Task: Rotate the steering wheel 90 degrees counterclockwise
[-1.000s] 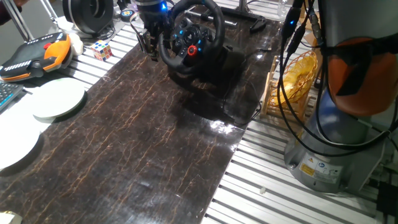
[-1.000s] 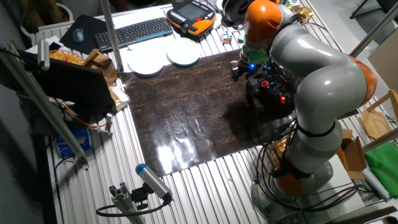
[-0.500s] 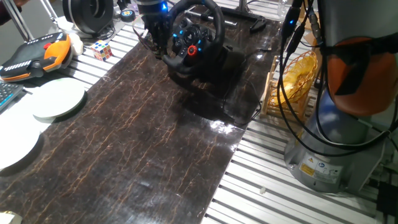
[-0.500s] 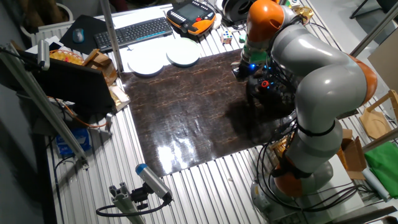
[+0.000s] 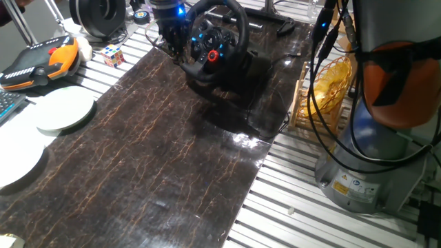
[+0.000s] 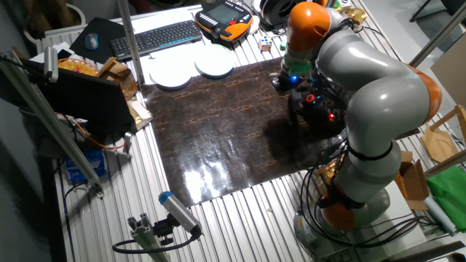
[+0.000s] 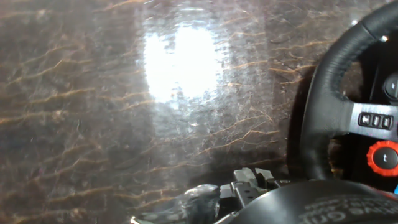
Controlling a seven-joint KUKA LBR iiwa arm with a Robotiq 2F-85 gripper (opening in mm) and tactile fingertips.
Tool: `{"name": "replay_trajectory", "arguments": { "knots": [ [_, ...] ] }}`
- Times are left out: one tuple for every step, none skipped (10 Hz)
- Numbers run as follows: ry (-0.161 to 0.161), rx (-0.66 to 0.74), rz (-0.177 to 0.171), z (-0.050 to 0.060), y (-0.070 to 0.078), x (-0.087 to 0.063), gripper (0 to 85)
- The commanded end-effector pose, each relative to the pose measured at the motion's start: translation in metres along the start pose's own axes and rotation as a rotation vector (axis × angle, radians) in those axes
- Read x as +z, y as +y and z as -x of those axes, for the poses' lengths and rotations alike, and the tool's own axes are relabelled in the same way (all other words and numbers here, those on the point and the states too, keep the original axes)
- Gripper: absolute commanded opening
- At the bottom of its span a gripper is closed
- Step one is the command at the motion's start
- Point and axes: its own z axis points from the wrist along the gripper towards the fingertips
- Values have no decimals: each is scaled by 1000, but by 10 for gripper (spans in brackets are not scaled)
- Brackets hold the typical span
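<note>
The black steering wheel (image 5: 211,45) stands on its base at the far end of the dark marble mat (image 5: 158,145), its hub lit with blue lights and a red button. My gripper (image 5: 178,49) hangs at the wheel's left rim, touching or nearly touching it. Its fingers are dark against the rim, so I cannot tell if they are closed on it. In the other fixed view the gripper (image 6: 285,81) is at the wheel (image 6: 320,103), largely in view beside my arm. The hand view shows the rim (image 7: 326,106) at the right, the red button (image 7: 383,157), and finger parts (image 7: 245,184) at the bottom edge.
A black ring-shaped device (image 5: 96,14), a Rubik's cube (image 5: 114,55) and an orange-black pendant (image 5: 38,62) lie at the far left. Two white plates (image 5: 65,110) sit left of the mat. A yellow wire basket (image 5: 324,89) and my arm's base (image 5: 372,165) stand right.
Over the last second my gripper was at the wheel's left rim, barely moving. It has hardly moved in the last half second, and the wheel looks unturned.
</note>
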Motion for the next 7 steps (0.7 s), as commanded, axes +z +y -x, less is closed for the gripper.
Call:
{"name": "replay_trajectory", "arguments": {
  "knots": [
    [-2, 29, -10, 1, 0, 1, 7],
    [-6, 63, -23, 2, 0, 1, 7],
    [-3, 112, -34, 2, 0, 2, 7],
    [4, 166, -34, 2, -1, 2, 7],
    [7, 209, -53, 4, -1, 3, 7],
    [16, 247, -63, 6, -1, 5, 7],
    [32, 274, -49, 7, -4, 8, 7]
  ]
}}
